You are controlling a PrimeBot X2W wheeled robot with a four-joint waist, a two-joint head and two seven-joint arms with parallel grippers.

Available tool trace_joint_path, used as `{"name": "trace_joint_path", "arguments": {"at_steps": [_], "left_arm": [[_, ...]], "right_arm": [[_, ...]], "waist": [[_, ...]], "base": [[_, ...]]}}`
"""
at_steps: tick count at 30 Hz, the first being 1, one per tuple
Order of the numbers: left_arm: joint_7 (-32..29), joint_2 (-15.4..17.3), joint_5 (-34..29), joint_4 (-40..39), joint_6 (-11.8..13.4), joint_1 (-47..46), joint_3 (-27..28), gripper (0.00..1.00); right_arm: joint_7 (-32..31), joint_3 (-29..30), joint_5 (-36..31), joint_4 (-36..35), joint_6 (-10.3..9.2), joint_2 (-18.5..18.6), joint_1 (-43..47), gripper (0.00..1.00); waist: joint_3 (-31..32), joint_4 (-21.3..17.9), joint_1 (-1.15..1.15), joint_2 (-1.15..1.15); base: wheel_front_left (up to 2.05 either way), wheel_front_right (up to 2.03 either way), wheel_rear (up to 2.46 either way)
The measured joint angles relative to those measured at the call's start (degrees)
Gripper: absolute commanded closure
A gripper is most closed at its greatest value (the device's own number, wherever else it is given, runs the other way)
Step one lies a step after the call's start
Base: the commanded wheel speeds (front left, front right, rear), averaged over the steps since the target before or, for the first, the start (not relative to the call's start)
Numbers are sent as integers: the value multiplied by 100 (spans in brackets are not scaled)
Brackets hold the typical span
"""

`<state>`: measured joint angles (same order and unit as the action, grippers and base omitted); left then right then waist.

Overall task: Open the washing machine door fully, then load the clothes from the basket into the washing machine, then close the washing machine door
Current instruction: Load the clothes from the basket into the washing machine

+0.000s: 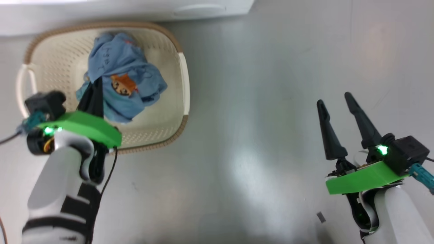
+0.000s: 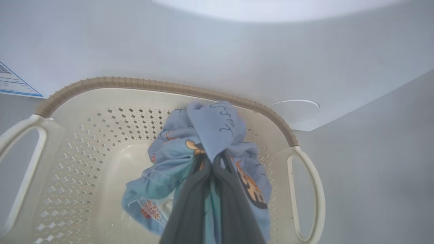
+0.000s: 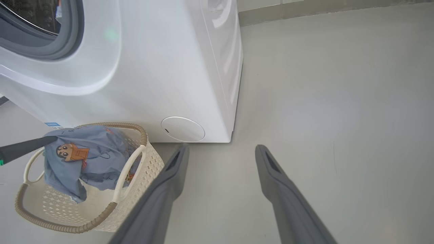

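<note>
One big white front-loading washing machine (image 3: 152, 67) stands far off, bearing one round white flap (image 3: 183, 129) and one blue-edged label sticker (image 2: 13, 83). One cream perforated plastic basket (image 1: 57, 61) has two side handles (image 1: 20, 84). It holds one bundle of light-blue printed clothes (image 1: 125, 64); the number of pieces cannot be told. There are two claws, the left claw (image 1: 96, 84) and the right claw (image 1: 335, 99), each with two dark fingers (image 1: 329, 135).

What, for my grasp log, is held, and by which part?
The clothes, by a bunched fold near their top, in the left gripper; right gripper holds nothing.

L end effector (image 2: 217, 159) | clamped on clothes (image 2: 217, 125) | over basket (image 2: 101, 82)
</note>
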<state>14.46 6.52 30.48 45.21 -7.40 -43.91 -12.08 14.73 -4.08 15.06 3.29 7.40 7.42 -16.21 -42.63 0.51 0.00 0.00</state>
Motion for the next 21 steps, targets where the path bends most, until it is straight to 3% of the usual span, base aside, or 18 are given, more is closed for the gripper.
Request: {"name": "trace_joint_path", "arguments": {"at_steps": [7, 21], "left_arm": [[1, -140, -531, -1241, 0, 964, 847, 100], [10, -404, -1026, -2981, 0, 2135, 1463, 100]], "right_arm": [[0, -134, 24, 197, 0, 21, 104, 0], [0, -430, 178, 485, 0, 20, 328, 0]], "waist": [[643, 48, 0, 0], [1631, 37, 0, 0]], "base": [[0, 0, 0], [0, 0, 0]]}}
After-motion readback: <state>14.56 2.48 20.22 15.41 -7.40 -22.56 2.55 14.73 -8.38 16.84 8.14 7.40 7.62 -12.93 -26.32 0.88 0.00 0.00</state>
